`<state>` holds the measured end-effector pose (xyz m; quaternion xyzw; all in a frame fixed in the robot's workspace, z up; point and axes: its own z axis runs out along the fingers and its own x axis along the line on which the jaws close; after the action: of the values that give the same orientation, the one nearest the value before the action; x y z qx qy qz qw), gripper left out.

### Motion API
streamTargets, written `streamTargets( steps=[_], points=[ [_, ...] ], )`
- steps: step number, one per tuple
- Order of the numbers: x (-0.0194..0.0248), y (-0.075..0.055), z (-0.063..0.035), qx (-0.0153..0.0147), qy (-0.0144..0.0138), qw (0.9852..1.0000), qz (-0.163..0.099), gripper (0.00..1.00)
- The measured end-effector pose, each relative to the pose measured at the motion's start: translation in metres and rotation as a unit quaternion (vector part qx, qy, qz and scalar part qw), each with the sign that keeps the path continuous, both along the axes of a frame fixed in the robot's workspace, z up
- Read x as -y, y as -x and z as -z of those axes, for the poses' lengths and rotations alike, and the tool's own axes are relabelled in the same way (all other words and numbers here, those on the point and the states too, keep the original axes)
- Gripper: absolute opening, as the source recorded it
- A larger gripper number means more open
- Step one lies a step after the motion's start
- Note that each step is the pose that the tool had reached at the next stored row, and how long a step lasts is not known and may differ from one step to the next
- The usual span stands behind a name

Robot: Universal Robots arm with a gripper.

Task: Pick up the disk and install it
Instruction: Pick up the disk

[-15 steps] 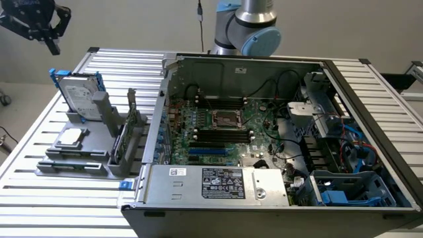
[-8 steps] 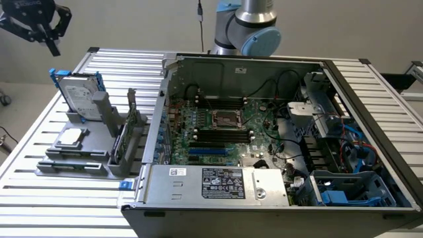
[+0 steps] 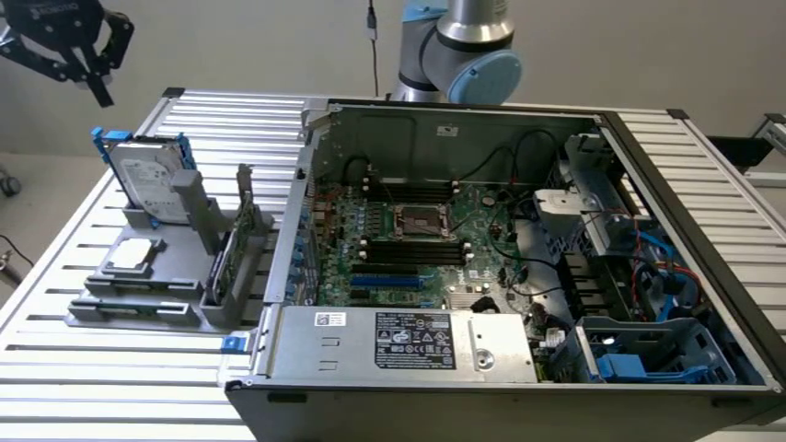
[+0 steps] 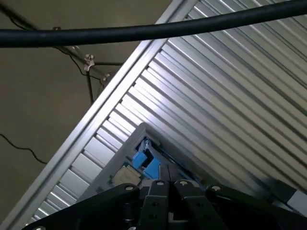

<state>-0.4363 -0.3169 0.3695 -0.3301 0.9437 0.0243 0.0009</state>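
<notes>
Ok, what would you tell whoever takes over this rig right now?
Gripper: shut, empty, in the air above the table's far corner, at the exterior view's left.
Disk: upright in the grey holder on the table, beside the open computer case.
Done: nothing shows yet.
Left: disk not picked up, not installed.

Robotics lab: arm (image 3: pixel 461 55), opened computer (image 3: pixel 418 133)
</notes>
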Motion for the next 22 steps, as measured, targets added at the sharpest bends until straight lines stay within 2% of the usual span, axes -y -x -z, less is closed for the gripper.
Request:
streamTargets(
  steps=[3,6,11,14,17,20,22],
  points=[
    [0.0000,0.0000,0.0008,0.0023,0.0017,0.9996,-0.027,0.11],
    [0.0000,0.0000,0.0016,0.0043,0.0033,0.9985,-0.054,0.11],
    [0.0000,0.0000,0.0030,0.0074,0.0055,0.9950,-0.100,0.11],
    [0.0000,0.0000,0.0038,0.0089,0.0065,0.9919,-0.126,0.11],
    [0.0000,0.0000,0.0047,0.0102,0.0074,0.9880,-0.154,0.11],
    [0.0000,0.0000,0.0056,0.0113,0.0081,0.9834,-0.181,0.11],
    [0.0000,0.0000,0.0062,0.0120,0.0085,0.9799,-0.199,0.11]
  ],
)
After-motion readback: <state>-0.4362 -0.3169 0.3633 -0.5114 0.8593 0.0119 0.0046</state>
